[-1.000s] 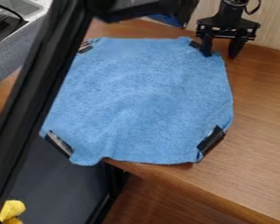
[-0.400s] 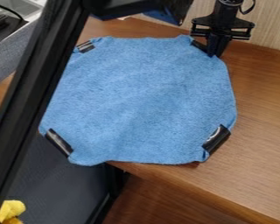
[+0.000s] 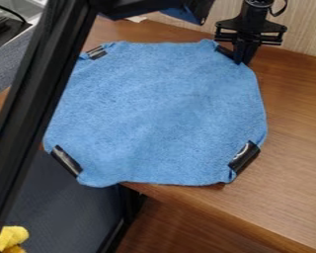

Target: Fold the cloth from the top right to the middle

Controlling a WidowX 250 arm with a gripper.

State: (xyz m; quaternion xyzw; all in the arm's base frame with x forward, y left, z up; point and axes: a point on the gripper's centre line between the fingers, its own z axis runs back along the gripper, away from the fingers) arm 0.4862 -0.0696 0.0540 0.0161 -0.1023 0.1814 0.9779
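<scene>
After moving together since the earlier frame, the jaws of the gripper (image 3: 240, 62) are standing narrow. The blue cloth (image 3: 154, 113) is lying flat, from nearer than the jaws up to their tips; whether they are pinching it, I cannot tell.

The closed fingers of my pincer (image 3: 242, 58) hide the cloth (image 3: 161, 113) pinched between them and part of the dark corner strip (image 3: 224, 51). Directly above, the top edge cuts off my arm (image 3: 257, 12). Well left of my pincer in view, a black bar (image 3: 38, 89) covers some cloth; far below-left, a yellow thing (image 3: 12, 237) is cut off, too blurred to name.
</scene>
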